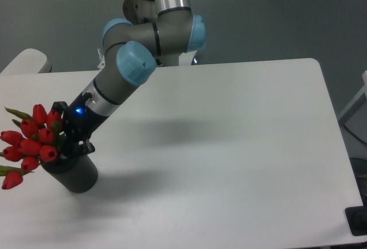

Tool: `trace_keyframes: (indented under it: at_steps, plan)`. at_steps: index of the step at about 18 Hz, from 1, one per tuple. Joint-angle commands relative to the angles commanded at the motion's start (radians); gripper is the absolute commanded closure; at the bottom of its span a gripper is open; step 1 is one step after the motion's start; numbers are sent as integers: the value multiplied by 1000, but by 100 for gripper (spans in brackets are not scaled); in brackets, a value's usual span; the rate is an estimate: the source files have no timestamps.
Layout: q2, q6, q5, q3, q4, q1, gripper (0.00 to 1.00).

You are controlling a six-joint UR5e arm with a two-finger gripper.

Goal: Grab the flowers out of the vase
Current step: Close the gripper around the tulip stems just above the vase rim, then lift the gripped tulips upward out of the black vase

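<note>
The flowers (32, 139), a bunch of red closed tulip buds with green leaves, lean out to the left of the vase (77, 175). The vase is a dark grey cylinder standing near the table's front left corner. My gripper (71, 144) is black with a small blue light. It reaches down from the upper right to the vase's mouth, right beside the buds where the stems enter. Its fingers merge with the dark vase rim, so I cannot tell whether they are shut on the stems. The stems are hidden.
The white table (229, 146) spreads to the right of the vase. The table's left and front edges are close to the vase. A white rounded object (26, 61) is past the back left corner. A dark object (356, 221) is off the front right corner.
</note>
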Motion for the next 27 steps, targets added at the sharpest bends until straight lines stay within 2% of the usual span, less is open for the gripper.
trace_keyframes:
  at_steps: [9, 17, 23, 27]
  plan:
    - [8, -5, -8, 2, 0, 3, 67]
    - [14, -46, -32, 25, -2, 17, 67]
    - [52, -75, -38, 28, -2, 25, 67]
    - [69, -100, -100, 44, -2, 44, 67]
